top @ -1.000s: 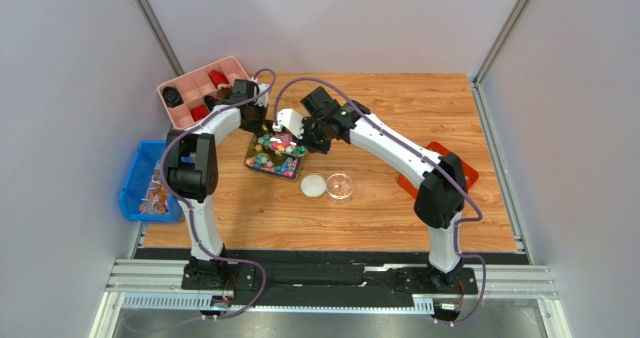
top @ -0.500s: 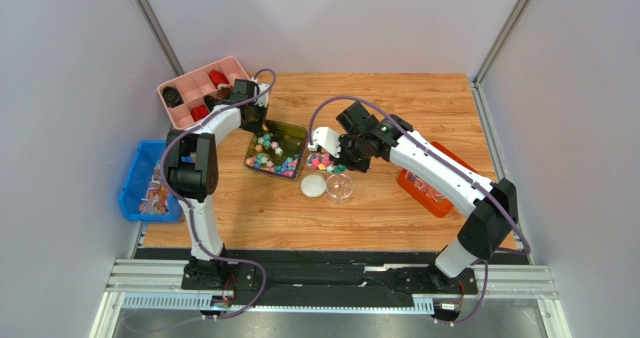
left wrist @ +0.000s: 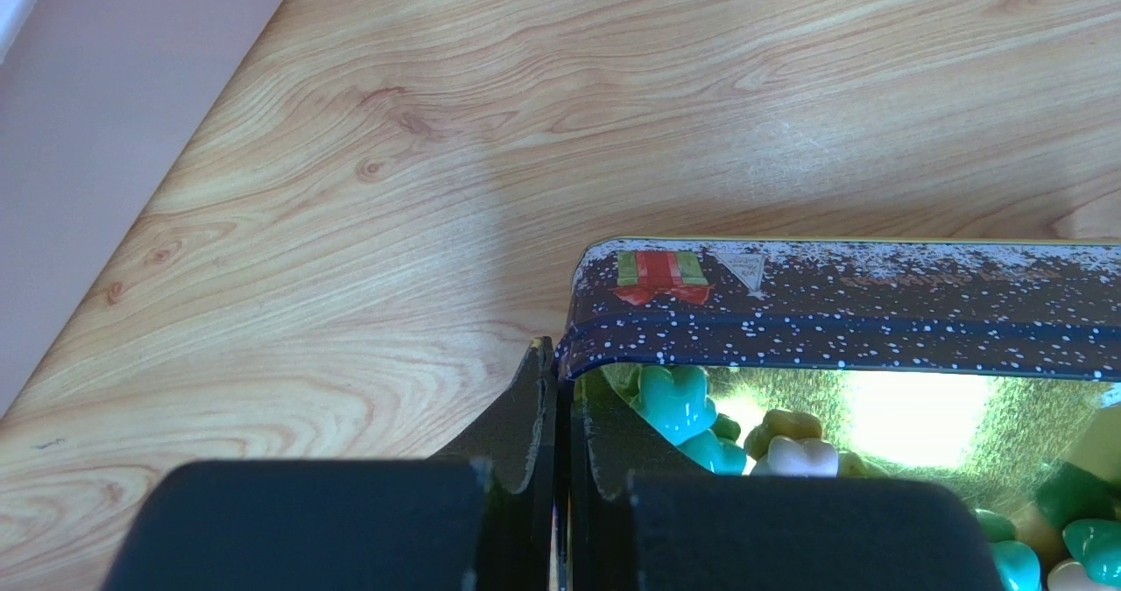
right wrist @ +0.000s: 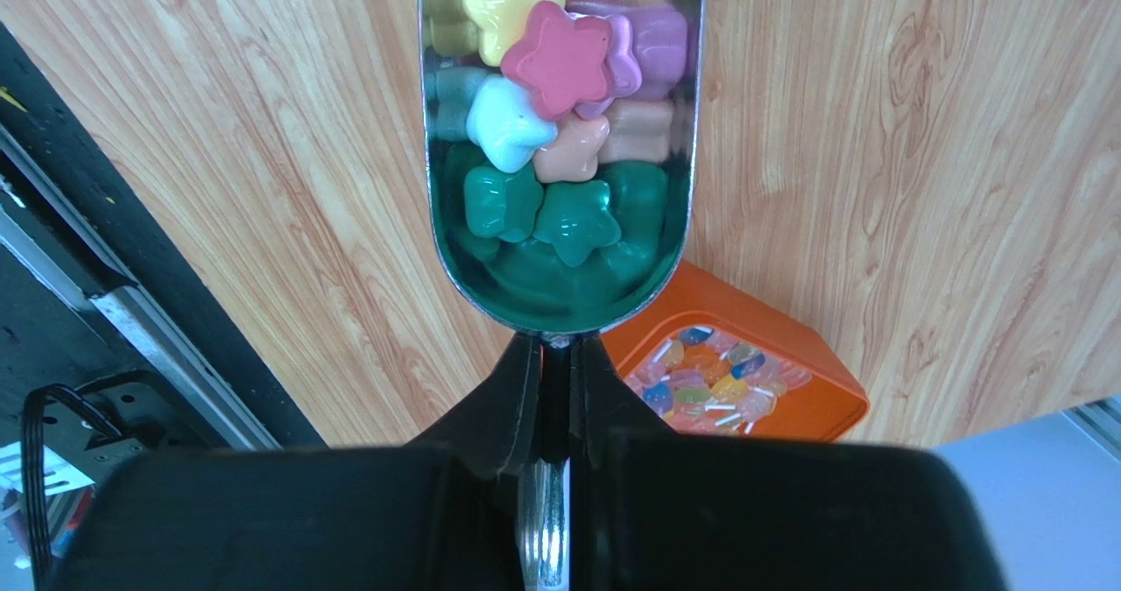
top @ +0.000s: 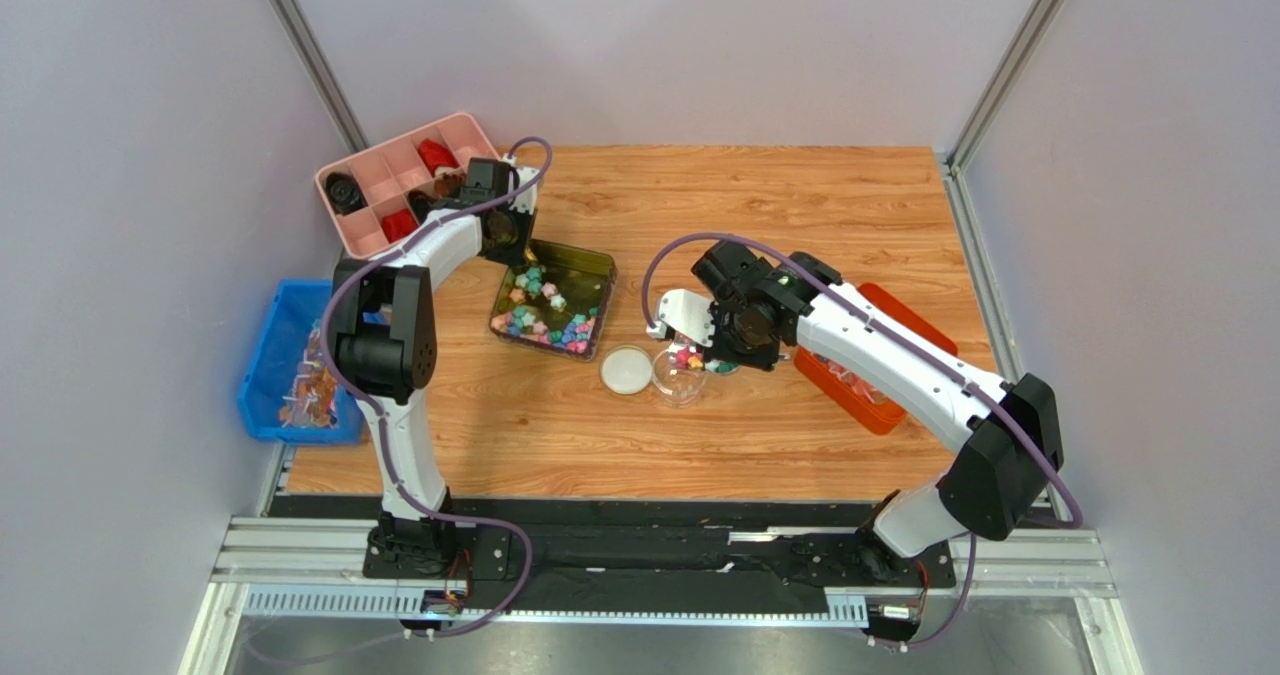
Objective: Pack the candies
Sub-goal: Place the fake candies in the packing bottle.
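Note:
The candies are small pastel star-shaped sweets. Many lie in a dark tin [top: 595, 260], and some show inside it in the left wrist view [left wrist: 678, 401]. My left gripper [top: 513, 237] [left wrist: 558, 355] is shut on the tin's far-left rim [left wrist: 855, 309]. My right gripper [top: 720, 348] [right wrist: 555, 355] is shut on the handle of a metal scoop [right wrist: 559, 283]. The scoop is heaped with candies [right wrist: 559, 66] [top: 688, 357] and hangs right over a small clear jar [top: 679, 378]. A white lid [top: 627, 369] lies just left of the jar.
An orange tray [top: 897, 401] [right wrist: 790, 355] of wrapped sweets lies under the right arm. A pink compartment box [top: 403, 180] stands at the back left, close behind the left gripper. A blue bin [top: 283, 363] sits off the table's left edge.
The right arm has carried the loaded scoop from over the tin to the right and nearer, to above the clear jar. The left gripper has kept its hold on the tin.

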### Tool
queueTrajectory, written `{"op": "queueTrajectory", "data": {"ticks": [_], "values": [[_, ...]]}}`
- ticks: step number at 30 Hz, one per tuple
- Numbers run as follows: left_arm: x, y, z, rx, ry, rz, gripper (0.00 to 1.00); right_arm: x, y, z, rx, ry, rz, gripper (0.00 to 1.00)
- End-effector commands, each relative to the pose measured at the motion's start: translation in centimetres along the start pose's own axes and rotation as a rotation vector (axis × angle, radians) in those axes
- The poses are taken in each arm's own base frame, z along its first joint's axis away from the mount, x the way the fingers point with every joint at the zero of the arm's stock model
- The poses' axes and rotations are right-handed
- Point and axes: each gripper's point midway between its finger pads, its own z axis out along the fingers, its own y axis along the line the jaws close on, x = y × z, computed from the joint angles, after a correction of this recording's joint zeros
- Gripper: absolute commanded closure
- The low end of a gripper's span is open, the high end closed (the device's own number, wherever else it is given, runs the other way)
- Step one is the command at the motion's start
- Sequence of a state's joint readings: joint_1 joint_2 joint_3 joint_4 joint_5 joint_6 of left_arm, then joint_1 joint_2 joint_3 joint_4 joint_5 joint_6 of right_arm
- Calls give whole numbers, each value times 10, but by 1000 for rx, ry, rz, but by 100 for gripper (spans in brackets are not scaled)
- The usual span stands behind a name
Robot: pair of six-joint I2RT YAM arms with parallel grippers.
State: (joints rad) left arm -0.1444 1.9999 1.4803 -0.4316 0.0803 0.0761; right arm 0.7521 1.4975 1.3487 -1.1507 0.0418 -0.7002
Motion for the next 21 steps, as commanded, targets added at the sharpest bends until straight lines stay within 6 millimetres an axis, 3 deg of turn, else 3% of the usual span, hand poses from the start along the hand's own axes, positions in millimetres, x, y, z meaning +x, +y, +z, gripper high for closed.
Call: {"op": "queueTrajectory", "data": {"ticks": [1,21], "values": [[-23,-3,-8,17,-58,9,100,7,-10,-11,70,35,-23,100],[-22,-3,-7,16,-56,9,100,8,-18,-1,129,203,-105,100]]}}
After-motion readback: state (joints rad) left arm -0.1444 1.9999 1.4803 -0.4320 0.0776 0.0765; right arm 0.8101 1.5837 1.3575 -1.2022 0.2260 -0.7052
